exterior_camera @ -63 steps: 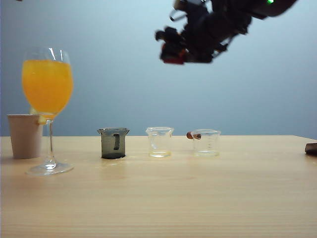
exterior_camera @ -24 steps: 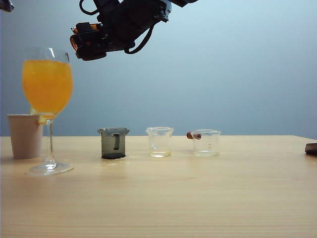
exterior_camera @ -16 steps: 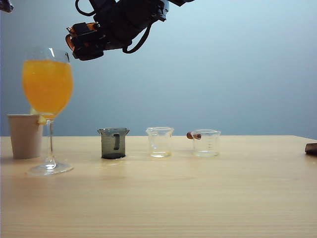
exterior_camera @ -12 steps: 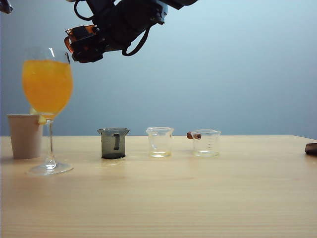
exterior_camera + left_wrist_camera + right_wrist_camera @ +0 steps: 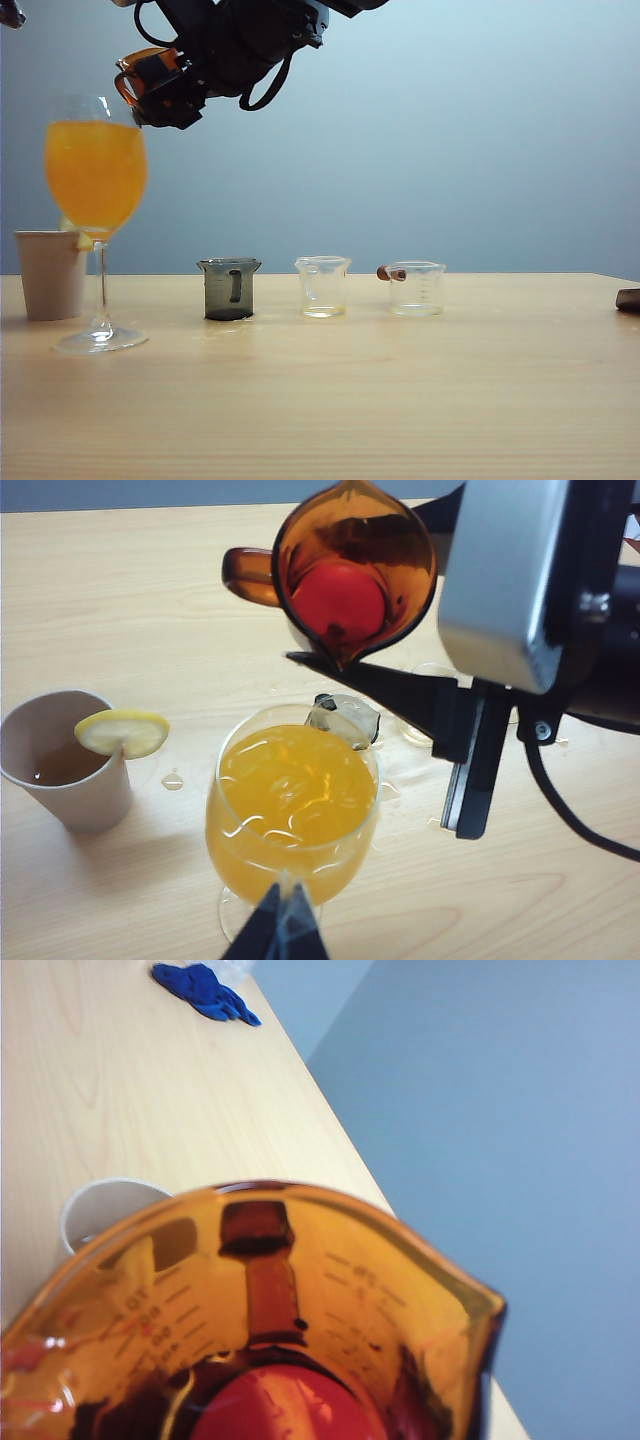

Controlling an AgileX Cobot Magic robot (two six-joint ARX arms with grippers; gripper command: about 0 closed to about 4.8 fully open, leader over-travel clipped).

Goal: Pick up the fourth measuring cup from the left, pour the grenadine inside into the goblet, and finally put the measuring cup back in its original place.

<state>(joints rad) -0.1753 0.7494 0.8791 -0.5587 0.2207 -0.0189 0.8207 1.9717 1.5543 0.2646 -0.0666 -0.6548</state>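
Change: vs a sec ago the right end effector (image 5: 150,85) has carried the amber cup (image 5: 140,72) further left and a bit higher; it now hangs just above and beside the goblet's rim, and the cup looks more tipped, spout leading
Meaning: transport looks done, pour about to start; no red stream seen yet in any view
Cup now: in the air, off the table, spout (image 5: 340,660) pointing down toward the goblet mouth
Syrup: red pool (image 5: 338,598) sits low in the tilted cup, not at the lip yet; right wrist view shows same red (image 5: 270,1410) at cup bottom
Goblet: (image 5: 96,165) stands on table (image 5: 400,400), near full w/ orange juice, little headroom; overflow is a likely risk
Right end effector: pinching the amber cup, fingers part-way closed around it
Left end effector: (image 5: 283,930) only dark fingertips show at frame edge, just by the goblet bowl; they look close together, but open or closed can't be told
Around: paper cup (image 5: 50,272) w/ lemon slice (image 5: 122,730) just beside goblet; grey cup (image 5: 229,288) and two clear cups (image 5: 322,286), (image 5: 415,287) in a row to the right; blue cloth (image 5: 205,990) far off
In the way: nothing between spout and rim; wet drops (image 5: 172,780) on table near goblet foot
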